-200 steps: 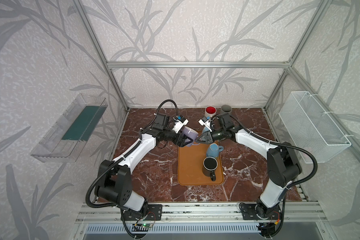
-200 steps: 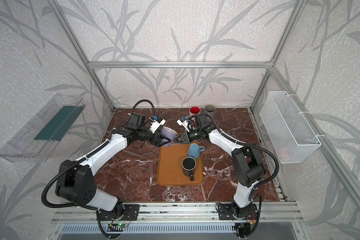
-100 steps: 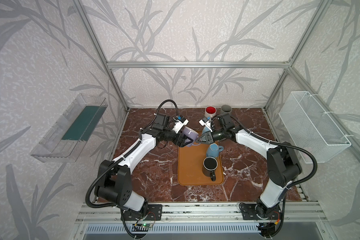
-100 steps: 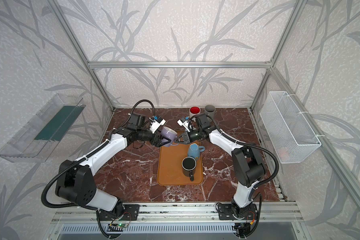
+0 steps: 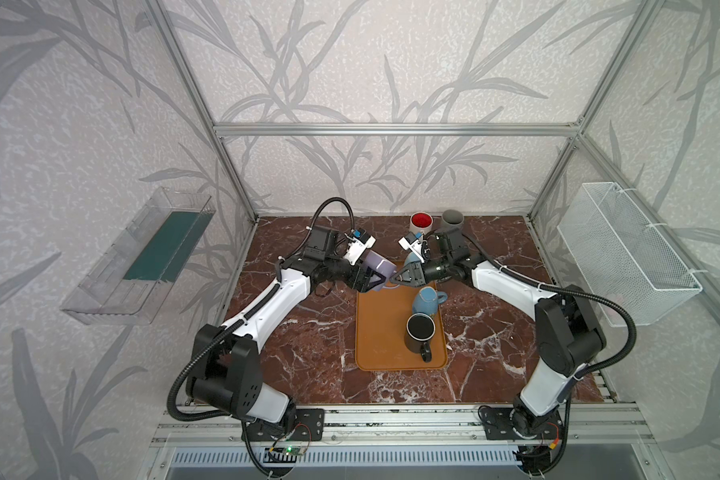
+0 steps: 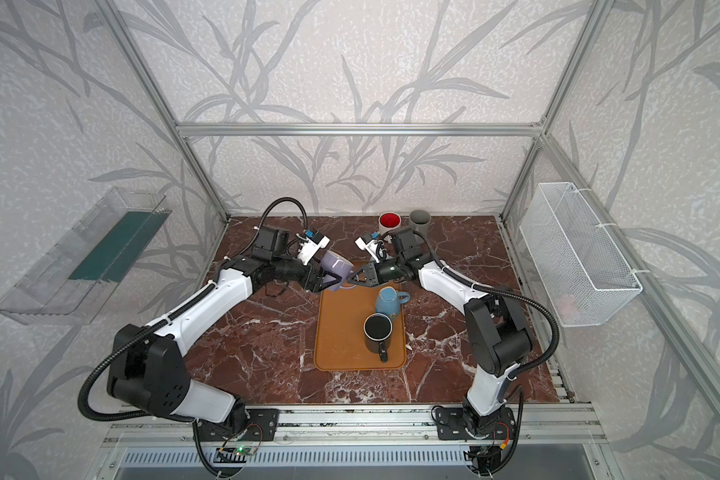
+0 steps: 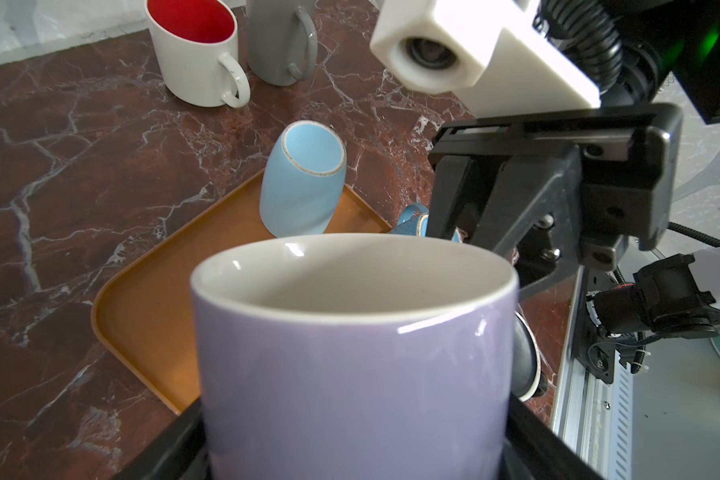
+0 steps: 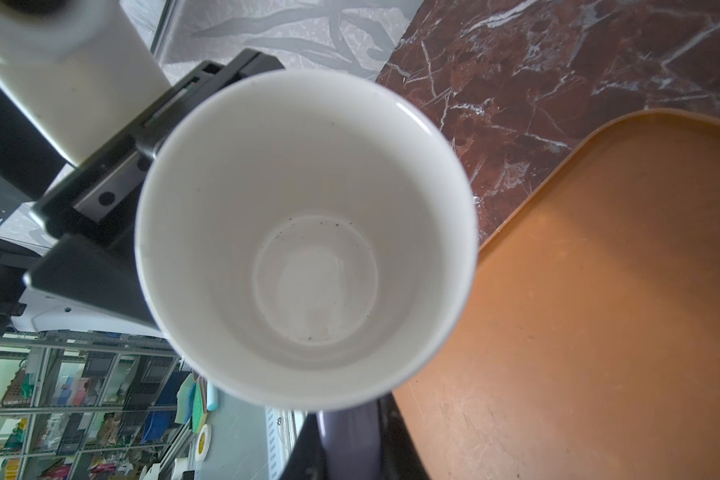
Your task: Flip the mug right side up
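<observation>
While left tool (image 5: 370,279) clasps mug (image 5: 378,263), right tool (image 5: 398,277) pinches handle (image 8: 346,440); mug tilted.

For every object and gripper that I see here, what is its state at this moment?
purple mug: held in the air, tilted on its side
left gripper: shut on the mug's body
right gripper: shut on its handle
pale blue cup: upside down, tilted
blue mug: on the tray, orientation unclear
black mug: upright on the tray
red-lined mug: upright
grey mug: upright
</observation>
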{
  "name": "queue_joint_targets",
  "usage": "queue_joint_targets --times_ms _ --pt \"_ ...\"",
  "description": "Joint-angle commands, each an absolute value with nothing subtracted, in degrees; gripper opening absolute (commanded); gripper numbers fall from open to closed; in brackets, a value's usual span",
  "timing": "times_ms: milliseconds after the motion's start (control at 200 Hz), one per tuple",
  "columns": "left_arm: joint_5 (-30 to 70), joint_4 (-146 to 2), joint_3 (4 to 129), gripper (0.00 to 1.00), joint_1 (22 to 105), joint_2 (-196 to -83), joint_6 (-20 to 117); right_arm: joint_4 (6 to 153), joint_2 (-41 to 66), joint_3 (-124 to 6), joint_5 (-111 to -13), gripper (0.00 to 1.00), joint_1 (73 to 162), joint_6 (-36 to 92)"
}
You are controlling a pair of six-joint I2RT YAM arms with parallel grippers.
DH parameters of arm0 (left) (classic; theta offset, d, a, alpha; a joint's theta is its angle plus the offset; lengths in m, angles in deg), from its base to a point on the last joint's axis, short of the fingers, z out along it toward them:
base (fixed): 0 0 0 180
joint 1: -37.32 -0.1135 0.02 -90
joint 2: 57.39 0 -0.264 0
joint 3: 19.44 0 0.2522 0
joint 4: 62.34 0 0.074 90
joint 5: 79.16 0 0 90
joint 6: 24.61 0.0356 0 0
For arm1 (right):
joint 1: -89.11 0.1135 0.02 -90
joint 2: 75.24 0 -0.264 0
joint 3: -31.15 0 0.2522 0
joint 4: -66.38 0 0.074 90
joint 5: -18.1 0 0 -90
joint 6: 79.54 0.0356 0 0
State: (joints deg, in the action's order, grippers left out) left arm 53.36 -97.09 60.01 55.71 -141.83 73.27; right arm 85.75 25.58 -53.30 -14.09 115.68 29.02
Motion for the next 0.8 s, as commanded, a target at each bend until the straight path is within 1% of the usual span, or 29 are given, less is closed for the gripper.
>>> queue_joint_targets --times_ms 0,205,285,660,690,700,710,720,735,795 --pt "50.59 -93.24 59.49 0.44 56.04 -138.47 73.05 84.36 22.88 -53.10 -16.03 0.00 115.87 31.72" --pt "48.12 -92.45 59.27 0.47 55.96 -137.98 72.16 84.27 22.85 -52.70 -16.79 0.00 115.90 31.82" --pt "47.42 -92.20 59.27 0.48 55.89 -138.17 71.80 84.35 20.85 -52.49 -16.71 0.00 115.90 31.65" --pt "49.13 -91.57 59.58 0.54 55.34 -139.09 71.28 85.32 19.52 -51.45 -15.12 0.00 116.45 30.15" --pt "49.28 -91.48 59.62 0.55 55.34 -139.12 71.19 85.25 19.42 -51.41 -15.06 0.00 116.59 30.15" --pt "49.36 -91.48 59.62 0.58 55.34 -139.19 71.19 85.18 19.42 -51.42 -15.04 0.00 116.57 30.23" --pt "49.41 -91.43 59.62 0.62 55.27 -139.21 71.12 85.18 19.38 -51.36 -15.03 0.00 116.61 30.30" --pt "49.42 -91.40 59.62 0.72 55.32 -139.21 71.06 85.12 19.34 -51.34 -15.03 0.00 116.57 30.25" --pt "49.49 -91.32 59.62 0.77 55.26 -139.19 71.02 85.07 19.33 -51.32 -15.03 0.00 116.57 30.37" --pt "49.51 -91.14 59.68 0.80 55.16 -139.29 70.93 84.71 19.16 -51.14 -14.81 0.00 116.59 30.61"
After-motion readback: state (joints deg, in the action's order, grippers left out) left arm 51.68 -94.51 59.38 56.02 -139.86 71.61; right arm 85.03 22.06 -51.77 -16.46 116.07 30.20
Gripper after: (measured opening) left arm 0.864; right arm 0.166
